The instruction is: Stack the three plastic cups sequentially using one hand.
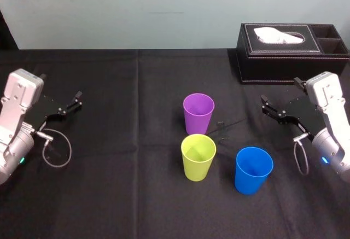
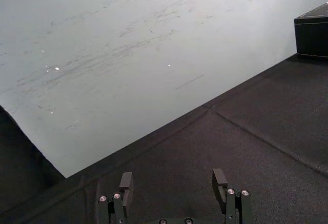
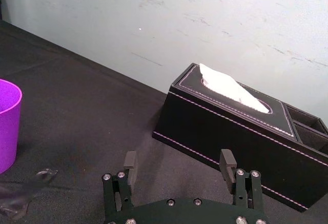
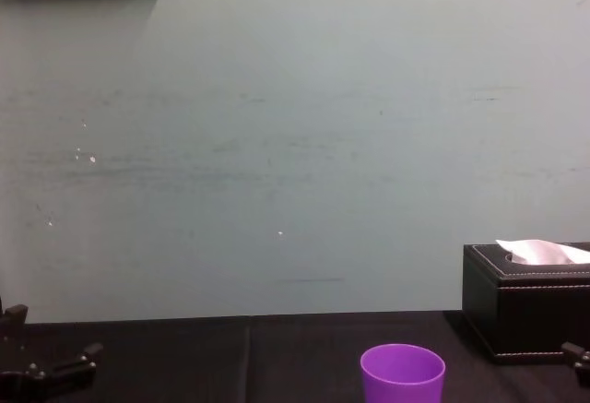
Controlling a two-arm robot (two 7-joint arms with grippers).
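Left tool (image 1: 70, 105) and right tool (image 1: 268, 106) spread, either side of purple cup (image 1: 198, 113), yellow-green cup (image 1: 198, 157), blue cup (image 1: 253, 170)

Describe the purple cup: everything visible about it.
The purple cup is a smooth, tapered cup that looks like plastic, wider at its open rim than at its base. It stands upright and empty on the black cloth, near the table's middle, just behind the yellow-green cup. Nothing grips it.

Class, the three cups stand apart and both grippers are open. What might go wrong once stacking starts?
The yellow-green cup stands close in front of the purple cup; a reach for one may tip the other. The right gripper sits beside the tissue box, so a swing could clip it. The left gripper sits parked at left.
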